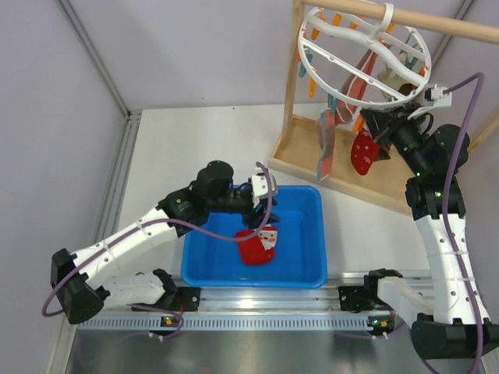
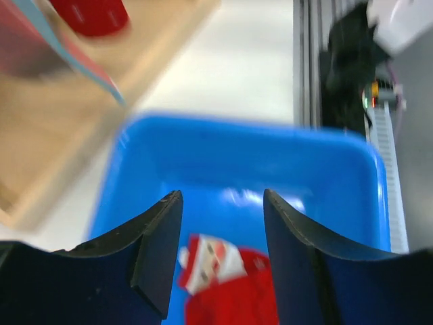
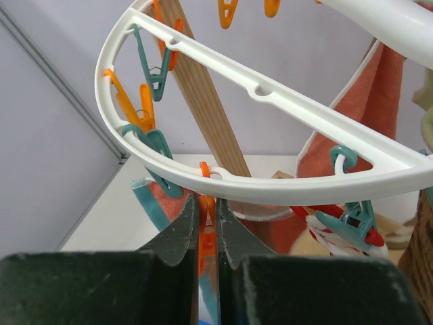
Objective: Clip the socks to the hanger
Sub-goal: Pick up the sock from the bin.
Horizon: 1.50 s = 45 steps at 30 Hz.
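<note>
- Left wrist view: the left gripper (image 2: 222, 196) is hovering with its two dark fingers (image 2: 159, 250) standing well apart and nothing between them. Just below, a Santa sock (image 2: 220, 281) is lying on the floor of a blue bin (image 2: 250, 132), its white-bearded face turned up. Past the bin's far wall, the base of a wooden stand (image 2: 47, 135) is showing as a blur, with a hanging red sock (image 2: 91, 13) at the top edge.
- Right wrist view: the right gripper (image 3: 206, 203) is pinching closed on an orange clothespin (image 3: 206, 240) that is dangling from the rim of the white hanger (image 3: 284, 189). Just to its right, a teal clothespin (image 3: 352, 220) is biting onto the hanging red sock. A salmon-pink sock (image 3: 382, 95) is hanging behind the ring.
- Top view: the hanger is hanging tilted from the stand's crossbar at the far right, and the right arm is reaching up to its near rim. The left arm is stretching over the bin, which is sitting on the table between the two arms, with the Santa sock lying inside near its middle.
</note>
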### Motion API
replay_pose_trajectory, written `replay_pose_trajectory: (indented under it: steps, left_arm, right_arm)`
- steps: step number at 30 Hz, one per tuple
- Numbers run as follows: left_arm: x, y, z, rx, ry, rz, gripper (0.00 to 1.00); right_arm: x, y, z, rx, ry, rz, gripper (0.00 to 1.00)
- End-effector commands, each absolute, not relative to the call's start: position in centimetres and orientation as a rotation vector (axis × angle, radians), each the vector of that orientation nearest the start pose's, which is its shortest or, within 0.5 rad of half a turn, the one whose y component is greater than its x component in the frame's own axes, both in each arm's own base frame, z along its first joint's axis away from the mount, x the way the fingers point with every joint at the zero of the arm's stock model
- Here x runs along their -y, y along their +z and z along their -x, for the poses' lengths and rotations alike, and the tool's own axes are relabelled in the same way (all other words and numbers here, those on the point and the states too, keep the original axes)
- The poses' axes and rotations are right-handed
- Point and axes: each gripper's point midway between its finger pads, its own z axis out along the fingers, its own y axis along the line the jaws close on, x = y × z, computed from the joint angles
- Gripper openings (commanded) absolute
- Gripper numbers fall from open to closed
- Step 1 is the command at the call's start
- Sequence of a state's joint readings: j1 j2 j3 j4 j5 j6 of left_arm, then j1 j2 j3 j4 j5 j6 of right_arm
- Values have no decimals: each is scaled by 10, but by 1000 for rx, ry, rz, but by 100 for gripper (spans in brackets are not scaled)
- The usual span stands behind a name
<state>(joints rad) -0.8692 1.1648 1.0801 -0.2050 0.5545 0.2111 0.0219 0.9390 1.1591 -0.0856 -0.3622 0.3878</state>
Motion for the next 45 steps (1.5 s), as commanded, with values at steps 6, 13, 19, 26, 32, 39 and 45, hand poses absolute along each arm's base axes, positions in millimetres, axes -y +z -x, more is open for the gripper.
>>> replay_pose_trajectory:
  steps: [6,13,19,26,32,39,45]
  left_arm:
    - [301,160,-177,-2004,-758,-1214,51]
    - [312,106,-186,-2261,-624,-1063,48]
    - [321,71,-208,-2338,-471,-1030,48]
    - [319,35,-212,-2398,-369,-1052,43]
    - [312,18,-203,-2425,-358,-1138,14]
    - [349,168,-192,-1893,-620,-1277,0]
    - [363,279,-210,-1558,-519,-1372,0]
  right_arm:
    - [-87,457,-322,-1402,599,62,0]
    - [-85,456,-322,-1405,591,50,0]
    - [-84,455,-320,-1407,584,44,0]
    - [-85,453,-322,-1411,589,46,0]
    - [-84,453,-322,-1412,583,46,0]
    - [-85,454,-323,-1411,588,53,0]
    - [-85,455,-323,-1408,591,52,0]
